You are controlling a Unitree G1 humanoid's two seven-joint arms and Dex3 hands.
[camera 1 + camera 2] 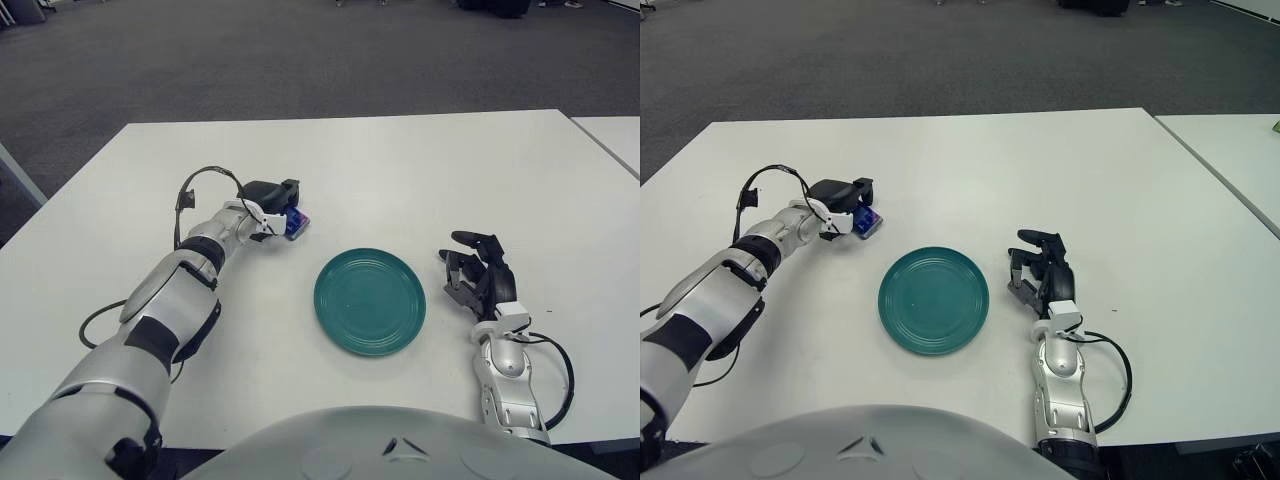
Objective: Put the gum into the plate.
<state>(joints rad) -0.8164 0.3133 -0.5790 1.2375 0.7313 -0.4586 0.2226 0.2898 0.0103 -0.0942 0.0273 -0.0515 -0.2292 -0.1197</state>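
Observation:
A teal plate (370, 301) lies on the white table near the front middle. My left hand (274, 206) is to the upper left of the plate, its black fingers curled around a small blue gum pack (296, 226), which shows below the fingers just above or on the table. The pack also shows in the right eye view (867, 225). My right hand (478, 276) shows to the right of the plate with its fingers relaxed and holds nothing.
The white table (400, 170) stretches back behind the plate. A second white table (615, 135) stands at the right, with a narrow gap between. Dark carpet lies beyond. Cables trail from both forearms.

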